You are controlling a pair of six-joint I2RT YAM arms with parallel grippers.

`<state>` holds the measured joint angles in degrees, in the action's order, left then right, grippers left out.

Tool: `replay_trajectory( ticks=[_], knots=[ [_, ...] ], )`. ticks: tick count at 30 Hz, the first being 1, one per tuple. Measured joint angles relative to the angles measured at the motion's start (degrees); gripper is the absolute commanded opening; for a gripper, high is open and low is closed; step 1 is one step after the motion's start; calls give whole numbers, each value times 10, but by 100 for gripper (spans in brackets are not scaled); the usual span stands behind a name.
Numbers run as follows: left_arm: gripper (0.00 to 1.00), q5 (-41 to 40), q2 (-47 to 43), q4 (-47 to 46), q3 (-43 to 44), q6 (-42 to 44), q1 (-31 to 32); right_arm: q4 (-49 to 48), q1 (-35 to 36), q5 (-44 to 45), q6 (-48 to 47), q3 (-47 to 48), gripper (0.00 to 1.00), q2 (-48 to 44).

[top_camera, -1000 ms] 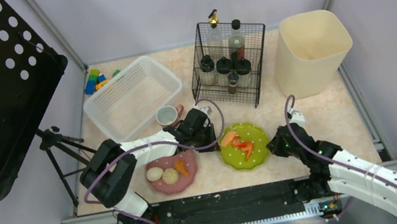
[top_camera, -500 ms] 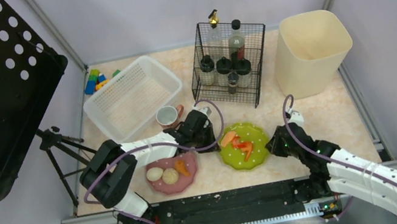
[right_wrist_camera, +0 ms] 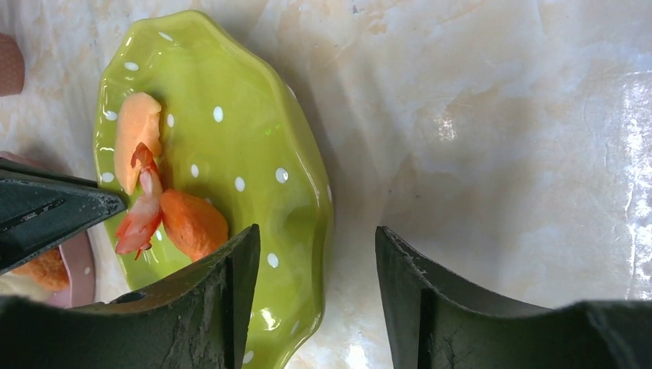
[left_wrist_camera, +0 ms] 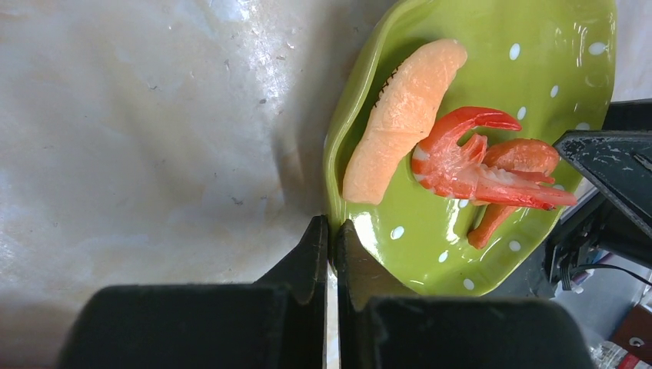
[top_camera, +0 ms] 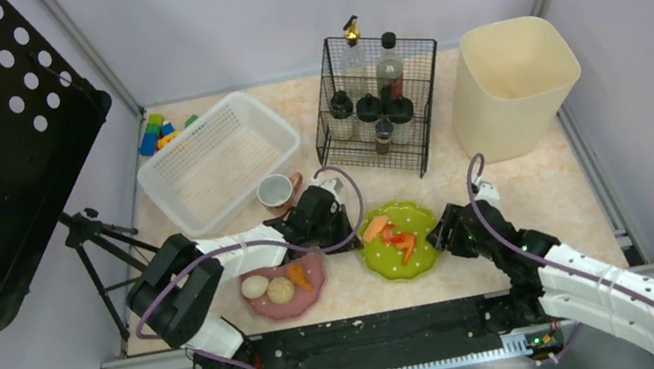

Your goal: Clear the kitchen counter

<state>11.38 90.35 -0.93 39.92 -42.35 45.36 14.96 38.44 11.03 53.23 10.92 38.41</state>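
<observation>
Top external view: can you see the left gripper's tips there?

No. Its black body covers them. The left wrist view shows them. The two fingers are almost together, pinching the rim of the green plate.

And the right gripper?

Its own view shows the fingers wide apart, holding nothing. One finger is over the plate's edge and the other is over the kitchen counter. From the top it is just a dark lump beside the plate.

Where is the counter?

Under everything. It is the pink stone top. The plate is near its front edge, between the two arms.

What is on the plate?

A shrimp and an orange slice. Another orange bit is partly hidden behind the shrimp.

What does only the top view show?

A white basket, a wire rack of bottles and a tall bin.
</observation>
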Motion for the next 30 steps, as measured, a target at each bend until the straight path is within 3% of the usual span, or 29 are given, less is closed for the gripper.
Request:
replay_trajectory(
  ticks=[10,23,26,30],
  knots=[
    [0,15,-4,-44,-26,-9,-9,-6,0,-20,26,-8,50,-6],
    [0,33,10,-108,-44,-15,-17,-142,0,-47,90,-59,47,18],
    [0,35,10,-113,-46,-16,-18,-159,0,-45,101,-72,41,9],
    [0,37,10,-117,-48,-16,-19,-176,0,-42,118,-94,26,-9]
  ],
)
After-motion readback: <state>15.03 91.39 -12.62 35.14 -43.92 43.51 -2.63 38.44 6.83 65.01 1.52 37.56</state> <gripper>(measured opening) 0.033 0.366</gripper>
